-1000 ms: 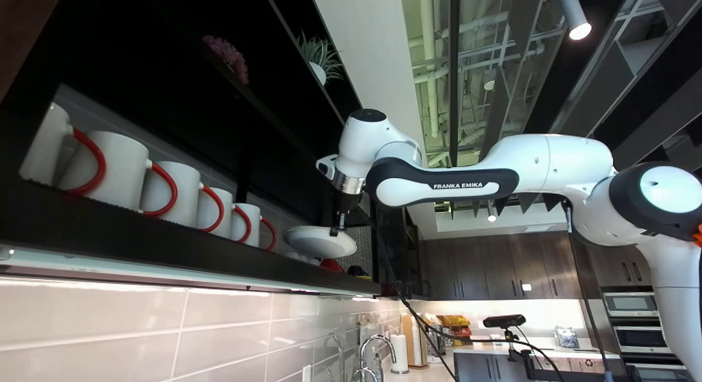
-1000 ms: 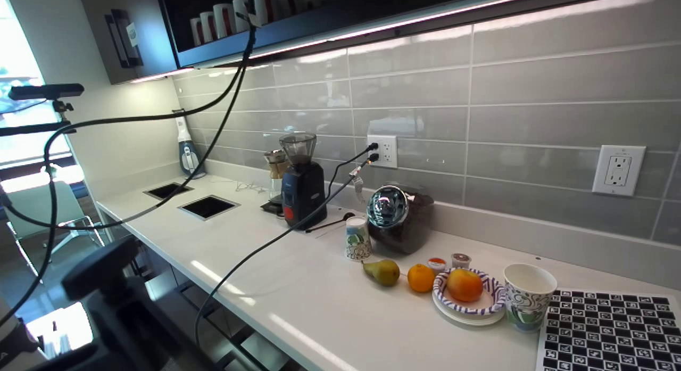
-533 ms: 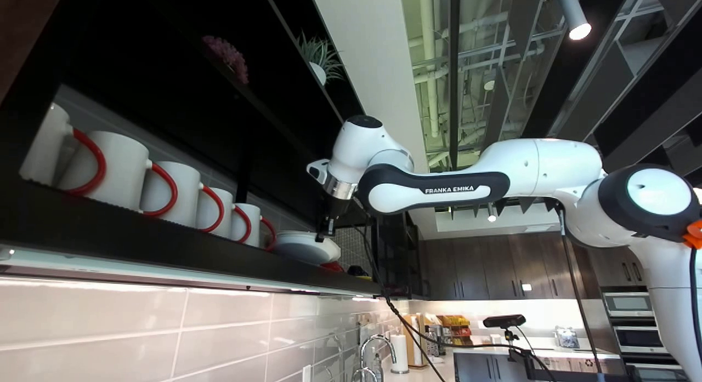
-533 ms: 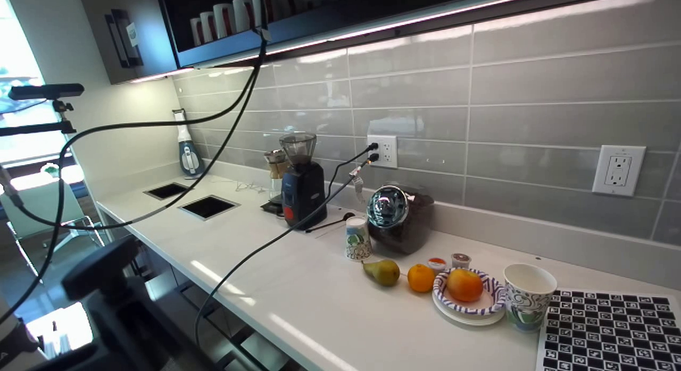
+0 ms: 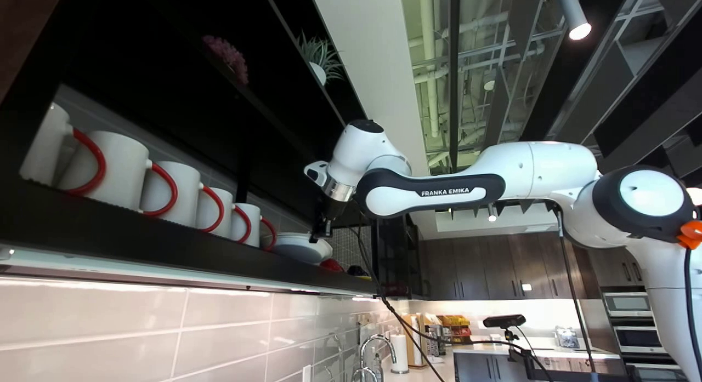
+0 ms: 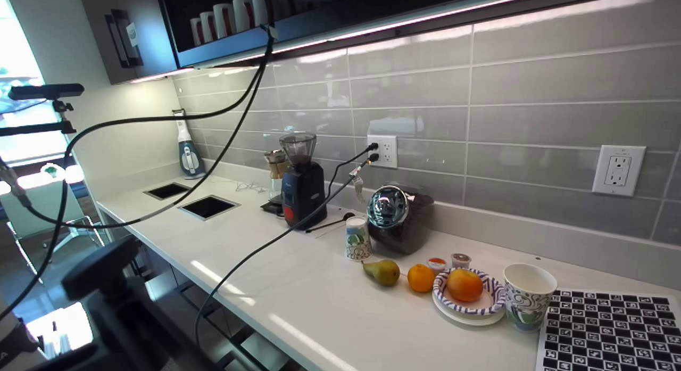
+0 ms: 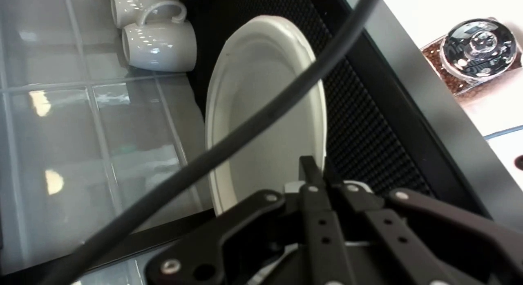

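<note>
Plate (image 5: 299,249) shifted nearer red-handled mugs (image 5: 185,190) | arm (image 5: 439,191) lower | gripper (image 7: 319,167) clamped on plate's rim

I see a creamy white plate (image 7: 255,78) mid-frame in the wrist view, the gripper (image 7: 319,167) black at lower centre. Mugs (image 5: 125,171) at left in an exterior view are white and red-handled. Lower right in an exterior view, the board (image 6: 609,328) shows black-and-white checks, the bowl (image 6: 493,295) purple stripes, its fruit (image 6: 464,285) orange.
</note>
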Motion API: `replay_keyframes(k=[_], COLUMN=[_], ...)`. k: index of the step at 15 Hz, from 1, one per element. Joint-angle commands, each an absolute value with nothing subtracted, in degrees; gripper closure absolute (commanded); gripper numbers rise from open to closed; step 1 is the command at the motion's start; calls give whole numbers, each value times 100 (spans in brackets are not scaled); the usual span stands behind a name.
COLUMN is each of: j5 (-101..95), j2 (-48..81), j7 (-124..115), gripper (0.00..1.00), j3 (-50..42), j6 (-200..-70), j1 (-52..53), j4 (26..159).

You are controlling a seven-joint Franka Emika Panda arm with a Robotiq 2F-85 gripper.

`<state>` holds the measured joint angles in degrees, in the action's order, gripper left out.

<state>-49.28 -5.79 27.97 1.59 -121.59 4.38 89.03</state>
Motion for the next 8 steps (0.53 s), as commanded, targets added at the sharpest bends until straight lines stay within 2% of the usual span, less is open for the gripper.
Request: replay_keyframes(k=[1, 5, 7, 8], j5=[-4790, -4877, -4983, -4977], j2=[-507, -462, -426, -415], j7=[3136, 3021, 2920, 2906], gripper=[99, 99, 70, 65], j3=[137, 162, 177, 177], j6=[-12363, -12278, -12240, -12233], j1=[343, 308, 294, 290], j4=[8818, 8822, 8802, 8797])
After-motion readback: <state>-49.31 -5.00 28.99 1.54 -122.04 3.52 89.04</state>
